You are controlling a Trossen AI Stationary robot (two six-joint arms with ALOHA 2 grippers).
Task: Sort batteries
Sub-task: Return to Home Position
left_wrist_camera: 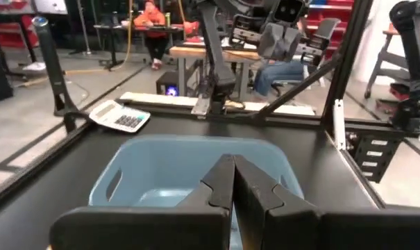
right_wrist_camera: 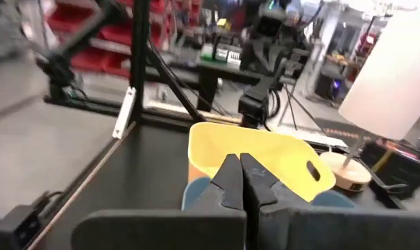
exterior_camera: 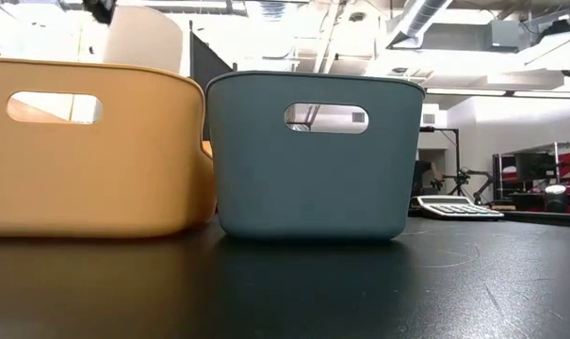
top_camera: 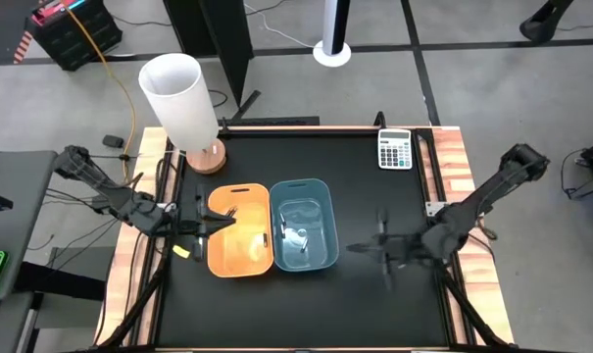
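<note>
your left gripper (left_wrist_camera: 232, 167) is clenched on nothing, its tips at the orange bin's (top_camera: 239, 259) left rim. the right gripper (right_wrist_camera: 239, 165) is pinched shut too, empty, just beside the blue bin (top_camera: 321, 251). silvery batteries (top_camera: 296, 235) lie in the blue bin, dark batteries (top_camera: 263, 239) in the orange.
</note>
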